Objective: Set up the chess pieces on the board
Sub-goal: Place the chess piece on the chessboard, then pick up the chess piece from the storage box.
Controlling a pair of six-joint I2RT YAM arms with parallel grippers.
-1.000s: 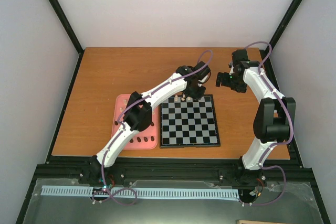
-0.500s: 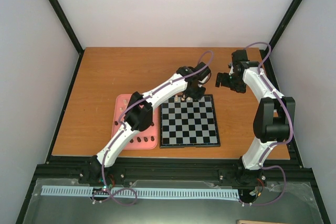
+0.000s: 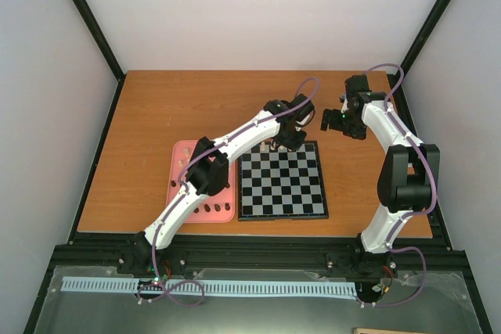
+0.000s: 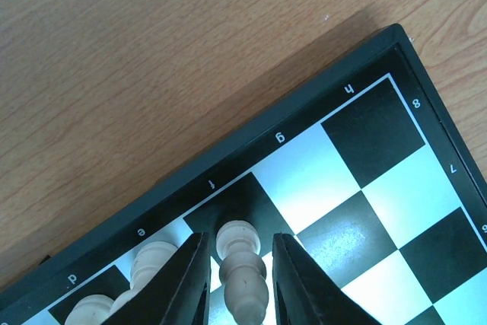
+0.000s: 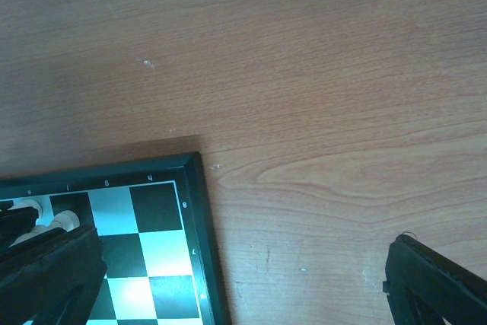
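The board (image 3: pixel 283 181) lies mid-table, with black and pale squares. My left gripper (image 3: pixel 283 145) hangs over its far edge. In the left wrist view a cream chess piece (image 4: pixel 242 264) stands on the dark f square of the board (image 4: pixel 380 180), between my left gripper's (image 4: pixel 240 243) fingers. A narrow gap shows on each side of it, so the jaws are open. Three more cream pieces (image 4: pixel 156 260) stand in the same row to its left. My right gripper (image 3: pixel 333 120) hovers wide open beyond the board's far right corner (image 5: pixel 190 161), holding nothing.
A pink tray (image 3: pixel 185 152) lies left of the board, with dark pieces (image 3: pixel 211 209) along its near end; my left arm crosses above it. Bare wooden table surrounds the board. Black frame rails run along the table edges.
My left gripper's jaws have parted slightly from the cream piece at the board's far row. Both arms have stayed nearly where they were.
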